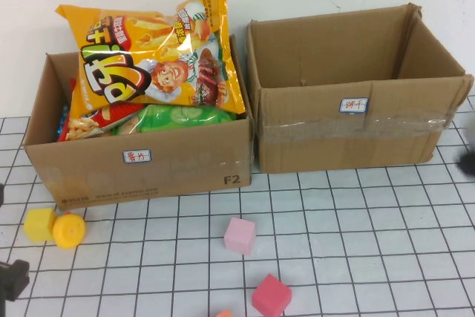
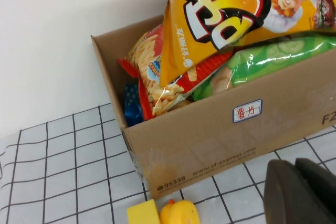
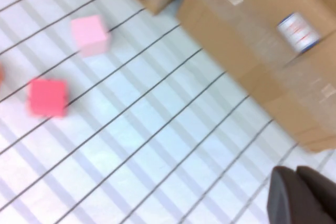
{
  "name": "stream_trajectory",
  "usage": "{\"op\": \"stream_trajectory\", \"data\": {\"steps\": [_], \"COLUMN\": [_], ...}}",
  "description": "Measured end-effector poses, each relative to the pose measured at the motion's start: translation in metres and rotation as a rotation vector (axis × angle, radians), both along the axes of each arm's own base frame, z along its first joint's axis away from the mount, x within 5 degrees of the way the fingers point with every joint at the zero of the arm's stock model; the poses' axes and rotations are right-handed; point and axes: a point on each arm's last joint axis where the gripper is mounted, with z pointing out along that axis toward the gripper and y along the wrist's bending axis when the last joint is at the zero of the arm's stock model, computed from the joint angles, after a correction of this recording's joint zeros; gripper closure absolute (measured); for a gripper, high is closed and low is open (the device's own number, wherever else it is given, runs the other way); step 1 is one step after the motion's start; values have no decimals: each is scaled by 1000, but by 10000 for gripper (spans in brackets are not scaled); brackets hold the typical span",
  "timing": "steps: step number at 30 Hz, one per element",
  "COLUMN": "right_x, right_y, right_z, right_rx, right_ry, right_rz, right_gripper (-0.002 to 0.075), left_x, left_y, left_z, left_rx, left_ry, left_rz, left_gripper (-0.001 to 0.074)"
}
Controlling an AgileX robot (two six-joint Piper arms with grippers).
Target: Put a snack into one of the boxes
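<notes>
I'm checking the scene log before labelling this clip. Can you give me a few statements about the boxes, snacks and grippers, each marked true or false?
1. The left box holds several snack bags. True.
2. The orange chip bag lies inside the right box. False: it sits on top of the left box's pile; no snack shows in the right box.
3. The pink cube is on the table in front of the boxes. True.
4. The left gripper holds a snack. False: it holds nothing, raised at the table's left edge.
5. The right gripper is above the left box. False: it is at the right edge.

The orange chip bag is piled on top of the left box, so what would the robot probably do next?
Probably withdraw the right gripper: the orange chip bag already rests on the other snacks in the left box, neither gripper holds anything, and the right gripper sits beside the right box.
</notes>
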Motion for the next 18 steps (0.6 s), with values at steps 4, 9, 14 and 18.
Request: {"op": "stream_trajectory", "data": {"steps": [4, 9, 14, 18], "right_x": [-37, -78, -104, -113], "right_y": [-19, -43, -58, -63], "right_z": [-39, -85, -106, -108], "right_rx": [52, 77, 143, 176], "right_ry": [23, 36, 15, -14], "right_rz": [8, 0, -11, -11], "right_gripper": [727, 727, 727, 727], "left_x": [0, 0, 1, 1], "left_y": [0, -1, -3, -3], "left_z": [1, 2, 4, 4], "left_rx": [-4, -7, -12, -11], "left_ry": [-6, -22, -42, -46], "left_rz": [2, -11, -30, -32], "left_gripper": [736, 736, 736, 736]}}
